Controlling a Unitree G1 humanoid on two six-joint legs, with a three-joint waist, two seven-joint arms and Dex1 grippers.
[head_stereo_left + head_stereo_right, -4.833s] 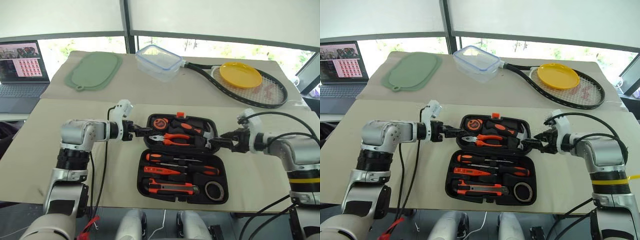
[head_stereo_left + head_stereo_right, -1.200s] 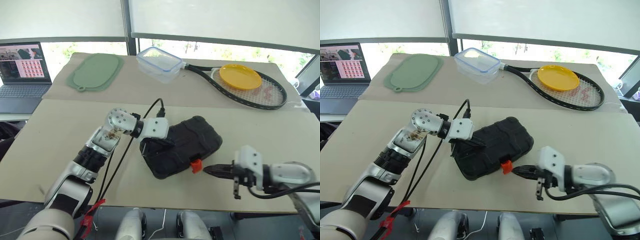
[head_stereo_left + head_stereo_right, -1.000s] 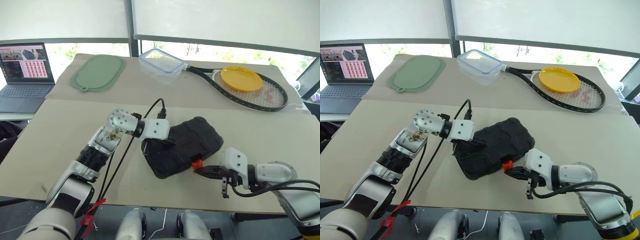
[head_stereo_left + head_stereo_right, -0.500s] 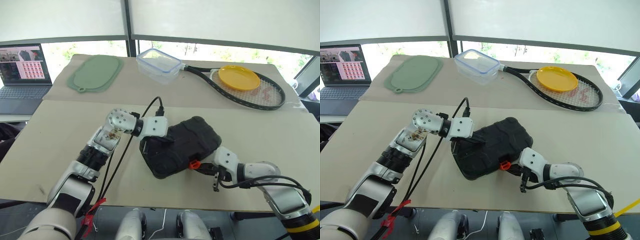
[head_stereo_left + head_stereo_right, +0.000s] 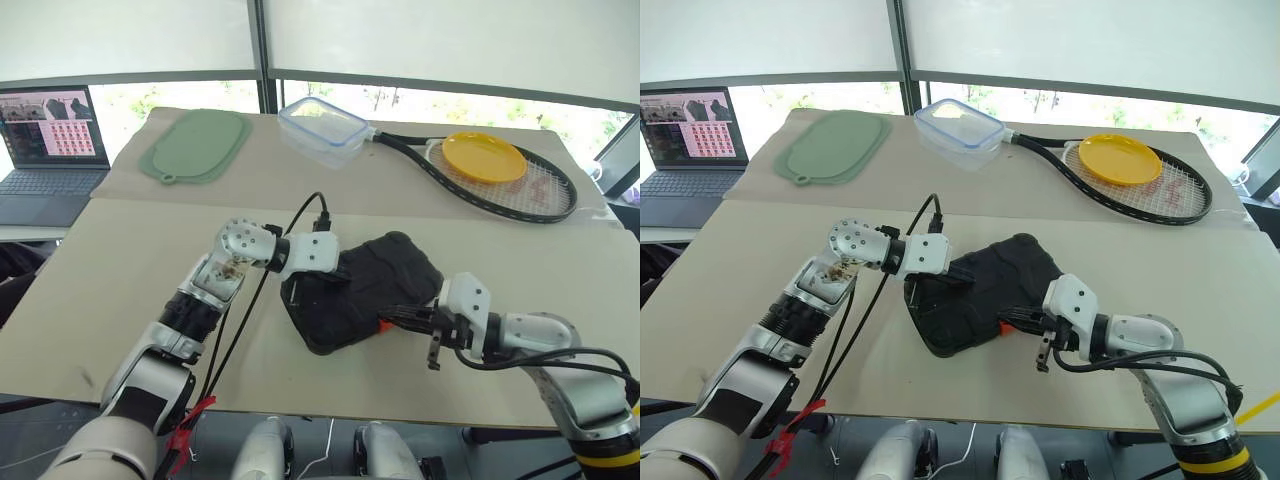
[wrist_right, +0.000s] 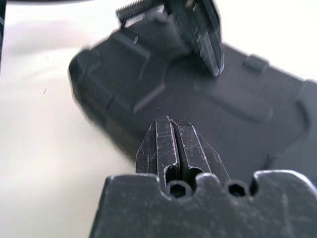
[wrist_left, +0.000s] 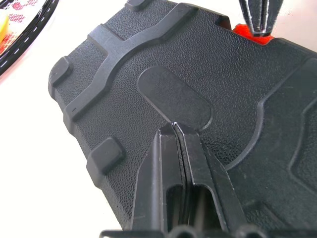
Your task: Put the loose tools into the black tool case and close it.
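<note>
Beige table [image 5: 120, 260], closed black tool case [image 5: 360, 290] between two pressed-together grippers, left gripper [image 5: 332, 282], right gripper [image 5: 392, 314].

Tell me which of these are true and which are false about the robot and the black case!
1. The black tool case is folded shut. True.
2. The left gripper has its fingers closed together and rests on top of the case. True.
3. The yellow plate lies inside the clear box. False: it lies on the strings of the tennis racket, apart from the box.
4. The right gripper is wide open. False: its fingers are pressed together, by the orange latch at the case's edge.
5. A green mat lies near the laptop at the far left. True.
</note>
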